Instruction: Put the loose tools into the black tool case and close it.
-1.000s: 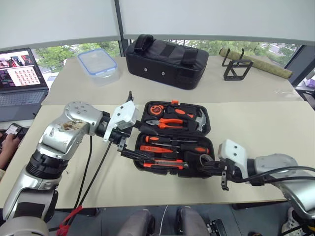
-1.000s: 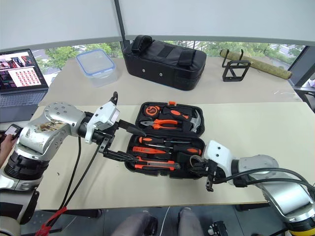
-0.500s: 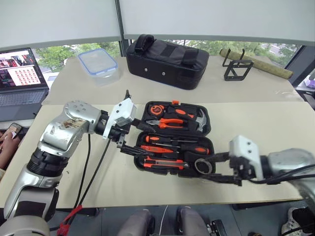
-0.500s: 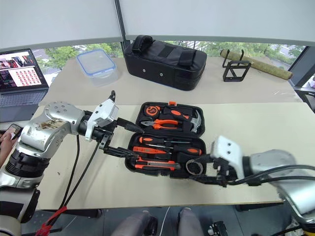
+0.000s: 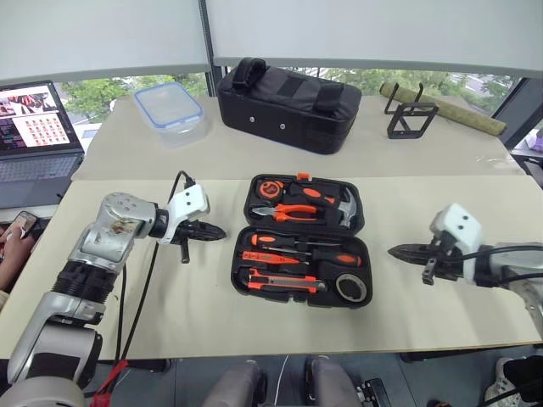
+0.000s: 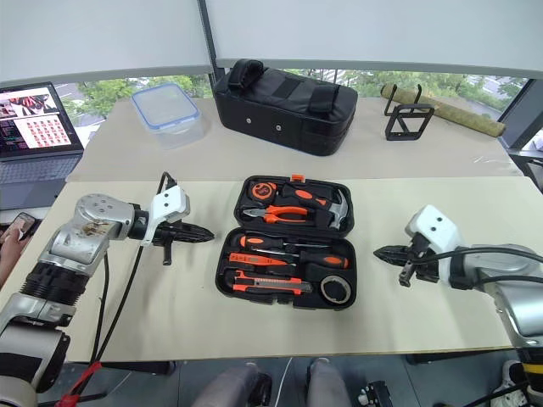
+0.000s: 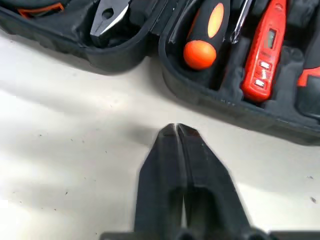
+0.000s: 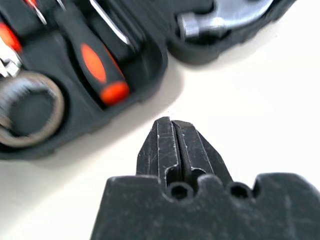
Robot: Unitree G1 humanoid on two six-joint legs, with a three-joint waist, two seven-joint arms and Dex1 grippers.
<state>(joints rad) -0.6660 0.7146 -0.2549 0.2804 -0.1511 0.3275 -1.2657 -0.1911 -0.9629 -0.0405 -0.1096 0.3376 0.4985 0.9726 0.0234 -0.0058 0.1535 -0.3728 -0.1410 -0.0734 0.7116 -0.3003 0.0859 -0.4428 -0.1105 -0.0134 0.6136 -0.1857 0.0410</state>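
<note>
The black tool case (image 5: pixel 238 270) lies open in the middle of the table. Its near half holds the black-and-orange screwdrivers (image 5: pixel 301 243), the slim orange screwdriver (image 5: pixel 268 256), the utility knife (image 5: pixel 284 283) and the grey tape roll (image 5: pixel 350 288). My left gripper (image 5: pixel 219 231) is shut and empty, just left of the case and pointing at it. To the right of the case my right gripper (image 5: pixel 395 251) is also shut and empty, a short gap away. The left wrist view shows a screwdriver handle (image 7: pixel 202 45) past the case wall. The right wrist view shows the tape roll (image 8: pixel 30 107).
The case's far half holds a tape measure (image 5: pixel 269 188), pliers (image 5: pixel 293 212) and a hammer (image 5: pixel 344 203). Behind are a black fabric bag (image 5: pixel 288 103), a blue-rimmed plastic box (image 5: pixel 168 108), a laptop (image 5: pixel 38 136) and a black wire stand (image 5: pixel 410 119). A person's hand (image 5: pixel 10 242) shows at the left edge.
Both grippers have drawn back from the case, the left to the left and the right to the right. Both have shut. The tape roll stays in the case's near right corner.
</note>
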